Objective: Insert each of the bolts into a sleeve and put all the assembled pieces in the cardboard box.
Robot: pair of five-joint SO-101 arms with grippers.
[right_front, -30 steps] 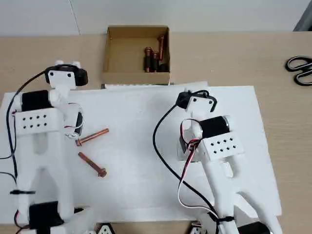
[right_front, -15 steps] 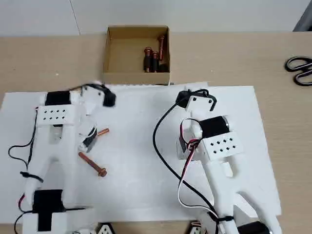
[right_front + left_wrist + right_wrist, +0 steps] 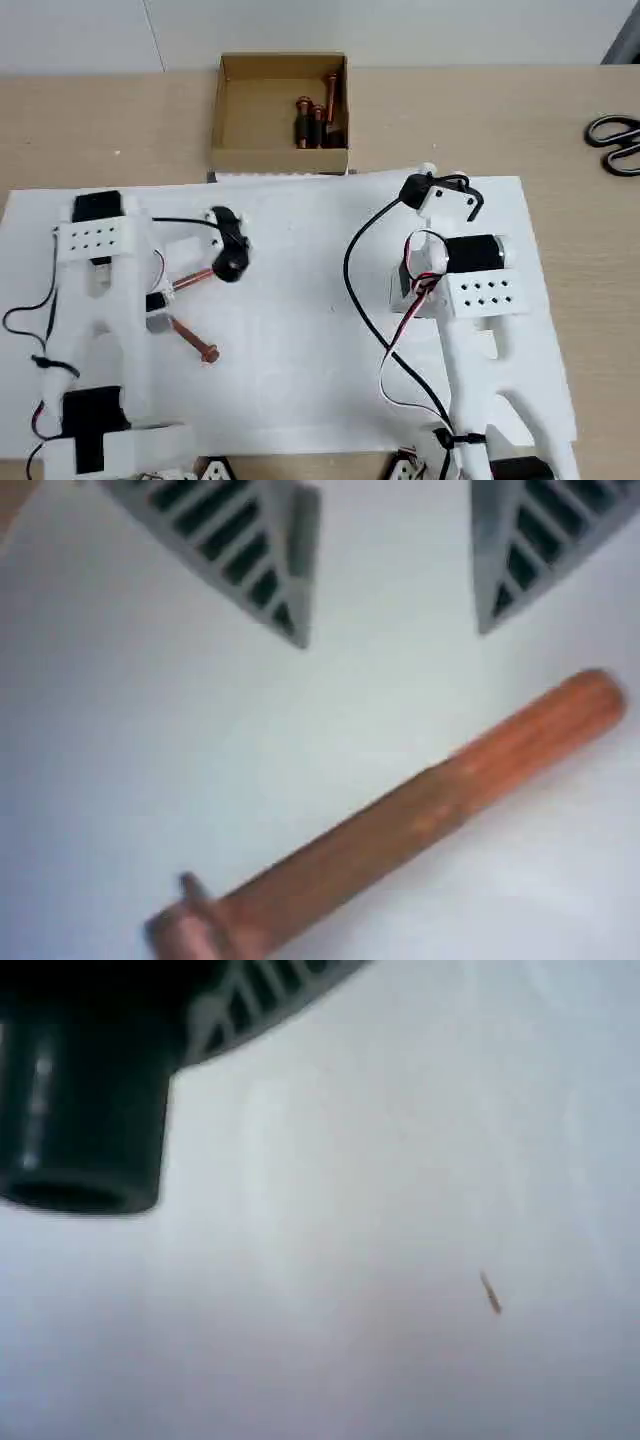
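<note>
My left claw (image 3: 390,630): fingers apart, poised over a copper bolt (image 3: 400,820) that lies flat on the white sheet (image 3: 150,730) (no contact visible). My right claw (image 3: 140,1055): clamped on a black sleeve (image 3: 85,1110), over the right half of the sheet. High view: a second bolt (image 3: 190,340) lies just beyond the first, on the sheet's left half. The cardboard box (image 3: 278,158) stands at the sheet's far edge, with assembled pieces (image 3: 315,122) in its right part. Scissors (image 3: 615,142) lie far right on the table (image 3: 480,120).
</note>
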